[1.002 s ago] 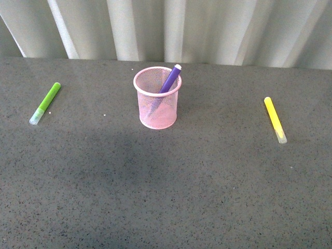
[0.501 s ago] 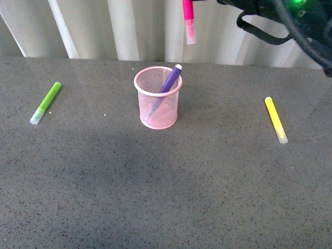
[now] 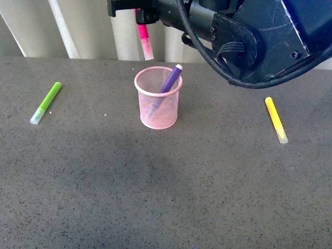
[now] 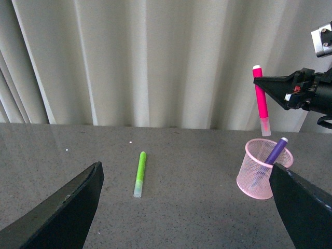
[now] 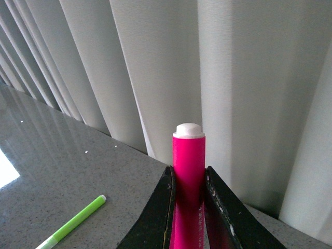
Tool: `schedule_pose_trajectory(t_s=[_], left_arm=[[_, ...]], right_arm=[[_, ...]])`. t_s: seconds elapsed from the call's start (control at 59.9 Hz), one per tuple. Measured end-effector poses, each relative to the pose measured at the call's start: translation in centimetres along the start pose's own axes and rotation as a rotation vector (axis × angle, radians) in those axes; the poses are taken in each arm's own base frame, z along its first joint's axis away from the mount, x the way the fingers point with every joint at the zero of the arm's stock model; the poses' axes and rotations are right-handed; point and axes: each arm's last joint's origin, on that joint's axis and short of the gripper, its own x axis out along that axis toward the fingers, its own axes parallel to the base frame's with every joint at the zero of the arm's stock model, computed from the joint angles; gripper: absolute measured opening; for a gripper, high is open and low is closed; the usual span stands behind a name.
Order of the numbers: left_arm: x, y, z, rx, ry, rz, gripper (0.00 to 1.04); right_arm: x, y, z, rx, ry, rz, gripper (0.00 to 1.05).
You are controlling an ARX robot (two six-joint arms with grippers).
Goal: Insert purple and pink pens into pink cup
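Observation:
The pink cup (image 3: 158, 98) stands upright on the grey table, with the purple pen (image 3: 170, 79) leaning inside it, white end up. My right gripper (image 3: 139, 15) is shut on the pink pen (image 3: 145, 41) and holds it upright, clear cap down, above the cup and a little left of its rim. In the left wrist view the pink pen (image 4: 261, 98) hangs just above the cup (image 4: 262, 179). In the right wrist view both fingers clamp the pink pen (image 5: 189, 155). My left gripper (image 4: 185, 171) is open and empty, high over the table, left of the cup.
A lime-green marker (image 3: 45, 102) lies at the far left of the table. A yellow marker (image 3: 275, 119) lies at the right. A pale pleated curtain (image 3: 88, 26) hangs behind the table's back edge. My right arm (image 3: 249, 36) fills the upper right of the front view.
My right arm has come in from the upper right and moved left, carrying the pink pen left to just above the cup. The cup, purple pen and other markers have not moved.

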Motion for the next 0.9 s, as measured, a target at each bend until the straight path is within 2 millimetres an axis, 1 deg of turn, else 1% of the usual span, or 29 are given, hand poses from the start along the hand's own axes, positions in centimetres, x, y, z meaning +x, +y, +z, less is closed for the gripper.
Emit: schedule_pose_trajectory(t_s=[0.117, 0.3, 0.601, 0.651, 0.701, 0.734, 0.751, 0.818, 0.835, 0.901], left_arm=[[0.0, 0.0, 0.0, 0.000, 0.000, 0.000, 0.98], [0.0, 0.0, 0.0, 0.000, 0.000, 0.000, 0.98], [0.0, 0.0, 0.0, 0.000, 0.000, 0.000, 0.98], [0.0, 0.0, 0.0, 0.000, 0.000, 0.000, 0.98], [0.0, 0.0, 0.0, 0.000, 0.000, 0.000, 0.98], [0.0, 0.0, 0.0, 0.000, 0.000, 0.000, 0.98], [0.0, 0.0, 0.0, 0.000, 0.000, 0.000, 0.98], [0.0, 0.0, 0.0, 0.000, 0.000, 0.000, 0.98], [0.0, 0.0, 0.0, 0.000, 0.000, 0.000, 0.98], [0.0, 0.0, 0.0, 0.000, 0.000, 0.000, 0.98]], right_arm=[[-0.3, 0.4, -0.7, 0.004, 0.012, 0.016, 0.11], [-1.2, 0.0, -1.8, 0.009, 0.029, 0.010, 0.11], [-2.0, -0.9, -2.3, 0.013, 0.043, -0.004, 0.12], [-2.0, -0.9, -2.3, 0.013, 0.043, -0.001, 0.21], [-2.0, -0.9, -2.3, 0.013, 0.043, 0.000, 0.28], [-2.0, -0.9, -2.3, 0.014, 0.044, 0.003, 0.36], [-2.0, -0.9, -2.3, 0.013, 0.043, 0.003, 0.37], [-2.0, -0.9, -2.3, 0.013, 0.042, 0.005, 0.53], [-2.0, -0.9, -2.3, 0.014, 0.041, 0.005, 0.58], [-2.0, -1.1, -2.3, 0.014, 0.041, 0.002, 0.73]])
